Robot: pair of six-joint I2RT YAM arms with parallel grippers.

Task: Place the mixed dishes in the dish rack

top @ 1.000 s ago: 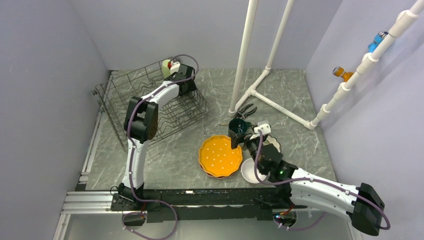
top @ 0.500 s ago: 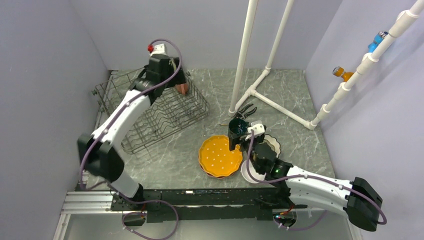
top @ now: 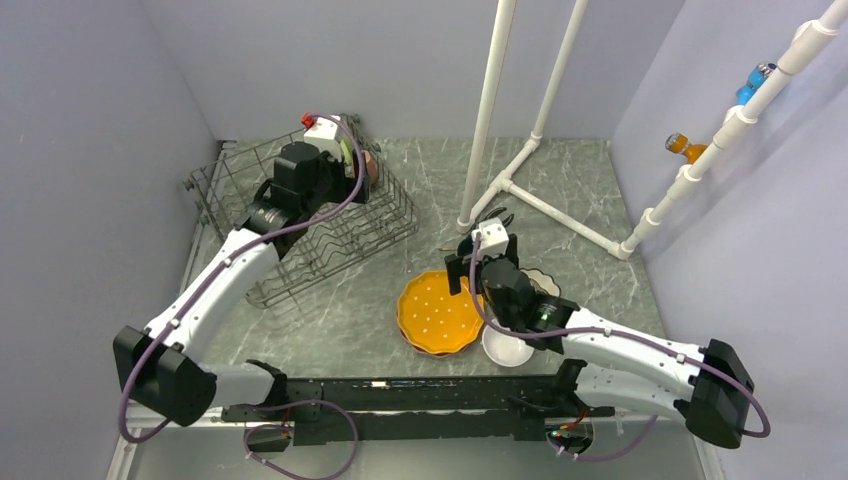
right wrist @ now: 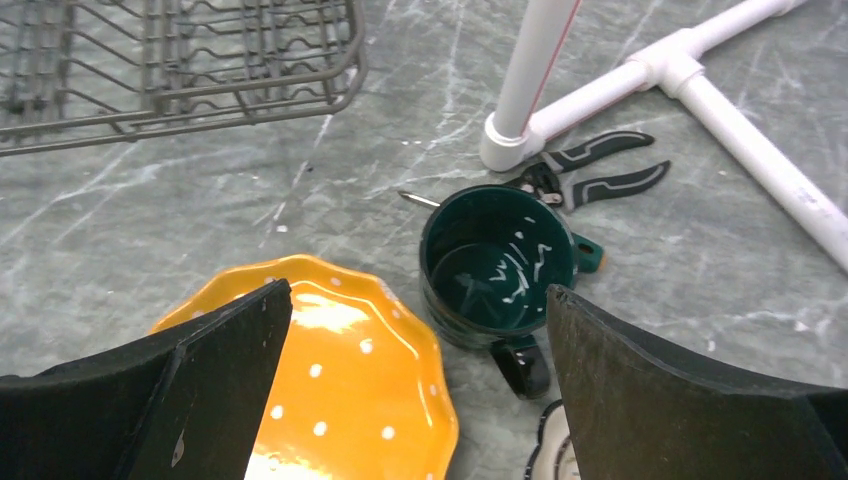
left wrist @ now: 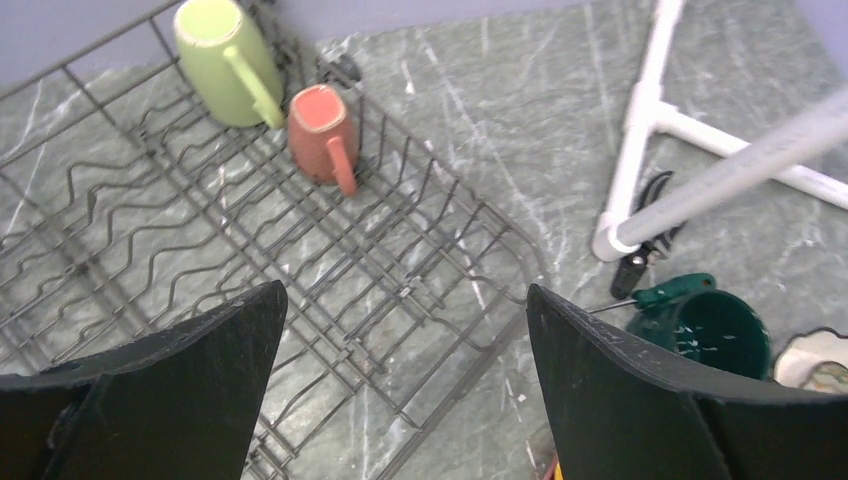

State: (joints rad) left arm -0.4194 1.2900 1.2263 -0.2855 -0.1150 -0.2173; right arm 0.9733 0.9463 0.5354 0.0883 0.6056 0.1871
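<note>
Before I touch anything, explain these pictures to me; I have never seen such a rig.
Two robot arms are bolted at the near edge of a table. One picture looks down from above; the other two come from cameras on each wrist, so the black shapes at the bottom are that arm's own fingers. The left fingers stand open above the dish rack, where a pale green mug and a pink mug sit. The right fingers stand open over a dark teal mug, near an orange plate, a white bowl and pliers. Nothing is held.
</note>
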